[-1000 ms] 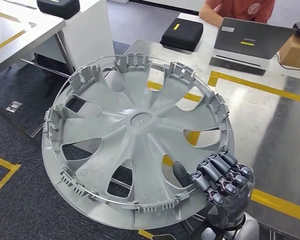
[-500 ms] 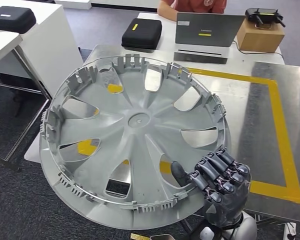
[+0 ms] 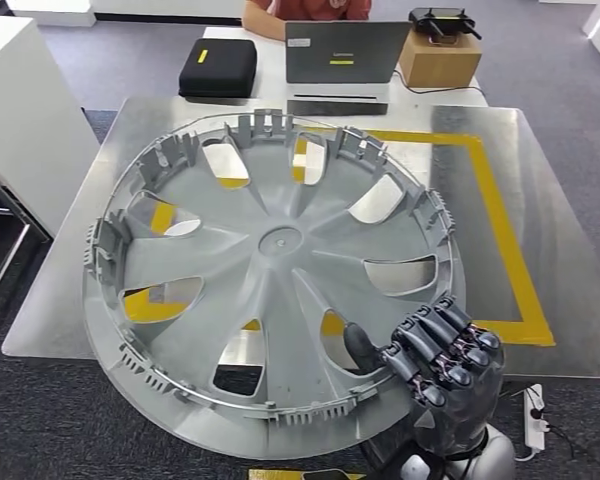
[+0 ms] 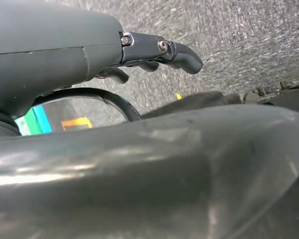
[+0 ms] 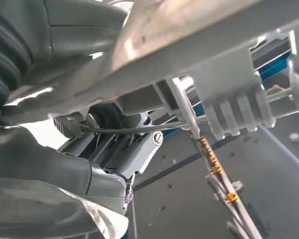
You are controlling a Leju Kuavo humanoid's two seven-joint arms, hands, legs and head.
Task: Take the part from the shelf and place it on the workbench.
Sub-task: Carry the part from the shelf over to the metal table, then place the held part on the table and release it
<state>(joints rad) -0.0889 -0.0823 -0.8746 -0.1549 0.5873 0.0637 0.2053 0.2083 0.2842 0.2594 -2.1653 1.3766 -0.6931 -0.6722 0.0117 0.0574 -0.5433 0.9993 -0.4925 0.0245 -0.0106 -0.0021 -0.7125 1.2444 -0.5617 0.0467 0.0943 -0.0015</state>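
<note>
The metal surface (image 3: 569,250), edged with yellow tape (image 3: 508,240), lay ahead of me, and at its 12 o'clock side a person sat behind a laptop (image 3: 346,52), with a black case (image 3: 218,68) at 11 o'clock and a cardboard box (image 3: 440,55) at 1 o'clock. The part, a large grey wheel cover (image 3: 278,270), hung tilted in the air over the surface's near half, inner face up, its near rim overhanging the edge toward me. My right robot hand (image 3: 433,365) was clamped on the rim at 5 o'clock, thumb inside, dark fingers wrapped outside. The left robot hand (image 4: 102,59) showed in its wrist view beside a curved grey shape; I could not tell whether it held anything.

To set it down well, I judged I should carry the cover further forward until it sat wholly inside the tape, level it, lower it slowly so the far rim touched first, and loosen the grip only once it lay flat.
</note>
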